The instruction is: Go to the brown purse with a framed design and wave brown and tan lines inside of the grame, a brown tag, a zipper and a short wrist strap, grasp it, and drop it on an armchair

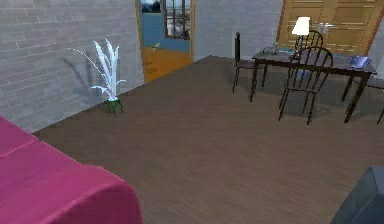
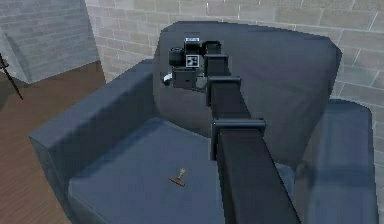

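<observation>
Blue-grey armchair (image 2: pixel 85 130), small brown obj (image 2: pixel 181 180) on seat, gripper (image 2: pixel 170 78) by backrest

Dark wood floor (image 1: pixel 220 150) met a grey brick wall (image 1: pixel 50 60) at 9 o'clock. A white-leaved plant (image 1: pixel 108 72) stood at 10, an open doorway (image 1: pixel 165 40) at 12, a table (image 1: pixel 320 62) with chairs (image 1: pixel 306 78) and a lit lamp (image 1: pixel 301 27) at 2, and a magenta sofa (image 1: pixel 50 185) at 8.

The arm (image 2: pixel 243 150) was a dark, square, sectioned bar ending in two white black-marked squares (image 2: pixel 189 56) and a seemingly dark gripper (image 2: pixel 168 78).
</observation>
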{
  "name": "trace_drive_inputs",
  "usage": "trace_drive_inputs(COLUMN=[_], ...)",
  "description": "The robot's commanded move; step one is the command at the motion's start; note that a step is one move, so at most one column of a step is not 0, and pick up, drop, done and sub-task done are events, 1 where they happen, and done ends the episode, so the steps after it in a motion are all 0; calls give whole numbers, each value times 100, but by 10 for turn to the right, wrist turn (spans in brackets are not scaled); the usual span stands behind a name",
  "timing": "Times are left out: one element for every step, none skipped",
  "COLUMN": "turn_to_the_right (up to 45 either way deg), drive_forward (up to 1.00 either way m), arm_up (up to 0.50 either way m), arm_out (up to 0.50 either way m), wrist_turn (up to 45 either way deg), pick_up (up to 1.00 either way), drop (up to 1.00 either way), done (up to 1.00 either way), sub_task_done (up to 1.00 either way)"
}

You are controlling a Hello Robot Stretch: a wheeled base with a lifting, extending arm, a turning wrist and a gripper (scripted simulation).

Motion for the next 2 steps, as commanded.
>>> trace_drive_inputs(turn_to_the_right=[0, 0], drive_forward=[0, 0], arm_up=[0, 0], arm_out=[0, -10], wrist_turn=[0, 0], pick_up=[0, 0], drop=[100, 0], done=[0, 0], sub_task_done=[0, 0])
